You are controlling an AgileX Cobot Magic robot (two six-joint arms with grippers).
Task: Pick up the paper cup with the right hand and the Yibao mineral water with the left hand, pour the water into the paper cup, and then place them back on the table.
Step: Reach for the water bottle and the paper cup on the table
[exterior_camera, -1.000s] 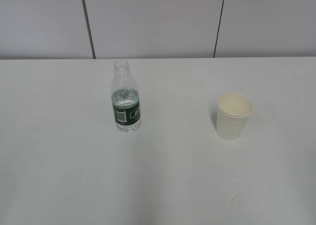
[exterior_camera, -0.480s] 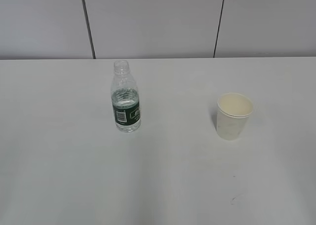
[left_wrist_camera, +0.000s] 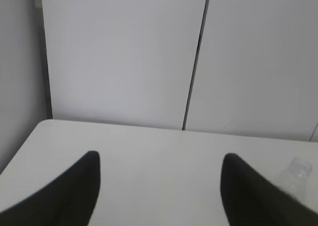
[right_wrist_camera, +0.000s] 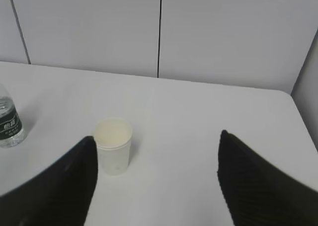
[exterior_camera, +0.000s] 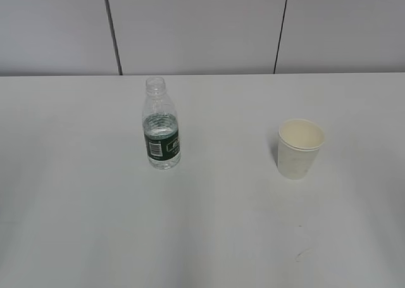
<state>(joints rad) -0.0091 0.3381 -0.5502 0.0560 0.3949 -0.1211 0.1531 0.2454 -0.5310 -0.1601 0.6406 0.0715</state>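
From the outside camera neither of my arms is in shot. The bottle [exterior_camera: 162,126] stands upright on the white table [exterior_camera: 76,225], cap off, clear ribbed plastic with a dark green label and a white barcode patch, some water inside. The paper cup [exterior_camera: 300,148] stands upright well off to its right: plain white, tapered sides, rolled rim, cream inside, shorter than the bottle. They don't touch.

Left wrist cam: my left gripper [left_wrist_camera: 160,159] has its two black fingers [left_wrist_camera: 74,191] spread wide with nothing between them, just bare table [left_wrist_camera: 159,151]. The bottle [left_wrist_camera: 297,172] peeks out ahead and to the right of my right-hand finger, only its clear top showing, partly hidden behind that finger. Grey wall panels with a dark seam sit behind the table's rounded corner.

Right wrist cam: my right gripper [right_wrist_camera: 156,136] is spread wide too, holding nothing. The cup [right_wrist_camera: 113,145] sits ahead, just inside my left-hand finger [right_wrist_camera: 59,186], not touching it as far as I can tell. The bottle [right_wrist_camera: 8,121] is way out past that same finger, cut off at the picture's edge, green label visible.
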